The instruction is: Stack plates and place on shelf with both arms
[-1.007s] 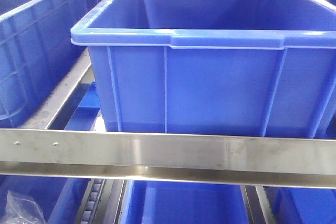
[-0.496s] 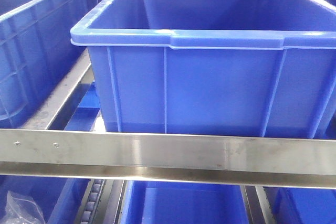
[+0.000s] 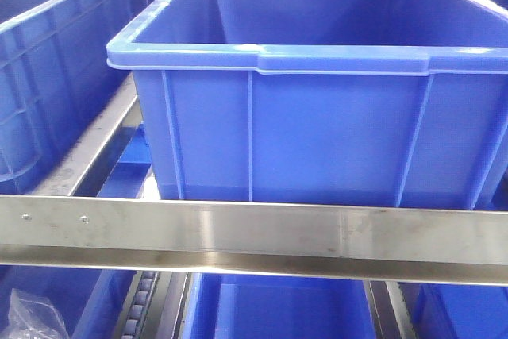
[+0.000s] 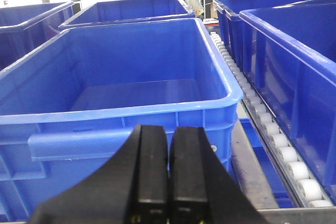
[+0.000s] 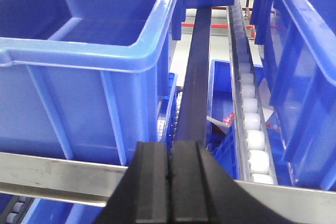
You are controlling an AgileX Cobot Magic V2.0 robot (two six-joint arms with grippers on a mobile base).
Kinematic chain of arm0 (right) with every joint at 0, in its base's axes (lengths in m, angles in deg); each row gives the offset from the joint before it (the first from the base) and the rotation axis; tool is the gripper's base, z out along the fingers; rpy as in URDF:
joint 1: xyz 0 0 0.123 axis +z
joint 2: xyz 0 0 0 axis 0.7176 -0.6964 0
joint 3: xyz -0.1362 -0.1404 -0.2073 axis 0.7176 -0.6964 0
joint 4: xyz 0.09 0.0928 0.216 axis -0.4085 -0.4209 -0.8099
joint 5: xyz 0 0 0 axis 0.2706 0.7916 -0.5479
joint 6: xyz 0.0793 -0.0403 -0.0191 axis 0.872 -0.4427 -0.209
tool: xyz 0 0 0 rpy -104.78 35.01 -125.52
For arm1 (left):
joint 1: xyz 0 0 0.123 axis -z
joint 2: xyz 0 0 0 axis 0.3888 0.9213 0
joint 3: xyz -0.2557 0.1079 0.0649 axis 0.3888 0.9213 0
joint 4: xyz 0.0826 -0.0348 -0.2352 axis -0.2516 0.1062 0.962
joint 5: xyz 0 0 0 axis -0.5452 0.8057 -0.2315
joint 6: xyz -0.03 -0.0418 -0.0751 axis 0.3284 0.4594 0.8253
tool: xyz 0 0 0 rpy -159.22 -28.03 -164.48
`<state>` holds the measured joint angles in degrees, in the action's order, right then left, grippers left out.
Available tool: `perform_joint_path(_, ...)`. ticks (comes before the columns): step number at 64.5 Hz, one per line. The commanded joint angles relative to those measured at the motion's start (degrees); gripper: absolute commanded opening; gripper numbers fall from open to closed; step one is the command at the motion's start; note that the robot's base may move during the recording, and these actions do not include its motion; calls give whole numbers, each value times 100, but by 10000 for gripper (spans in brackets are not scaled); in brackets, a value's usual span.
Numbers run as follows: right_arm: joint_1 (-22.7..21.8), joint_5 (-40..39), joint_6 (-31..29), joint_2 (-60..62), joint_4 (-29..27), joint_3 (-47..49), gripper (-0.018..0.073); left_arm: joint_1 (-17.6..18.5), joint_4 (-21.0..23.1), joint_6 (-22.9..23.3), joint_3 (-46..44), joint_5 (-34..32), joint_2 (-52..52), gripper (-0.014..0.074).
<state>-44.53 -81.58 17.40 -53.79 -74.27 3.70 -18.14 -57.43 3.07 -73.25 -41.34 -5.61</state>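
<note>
No plates show in any view. The shelf's brushed steel front rail [image 3: 254,232] runs across the front view below a big blue crate [image 3: 317,93]; it also crosses the right wrist view as the rail [image 5: 58,174]. My left gripper [image 4: 169,145] is shut with nothing in it, hovering in front of an empty blue crate [image 4: 121,98]. My right gripper [image 5: 169,163] is shut and empty too, just above the rail, between a crate [image 5: 84,51] and a roller track [image 5: 252,124].
More blue crates stand at the left [image 3: 55,61] and right [image 4: 294,51]. White roller tracks [image 4: 268,124] run between the crates. Lower bins [image 3: 278,307] sit beneath the rail, one holding a clear plastic bag [image 3: 32,315].
</note>
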Motion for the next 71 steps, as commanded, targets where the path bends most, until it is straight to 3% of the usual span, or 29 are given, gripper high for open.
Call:
perform_joint_path(1, -47, -481, -20, 99, -15, -1, 55, -7, 7, 14, 13, -423, -139, 83)
perform_joint_path(71, -47, -481, -20, 99, -15, -1, 55, -7, 7, 14, 13, -423, -139, 83)
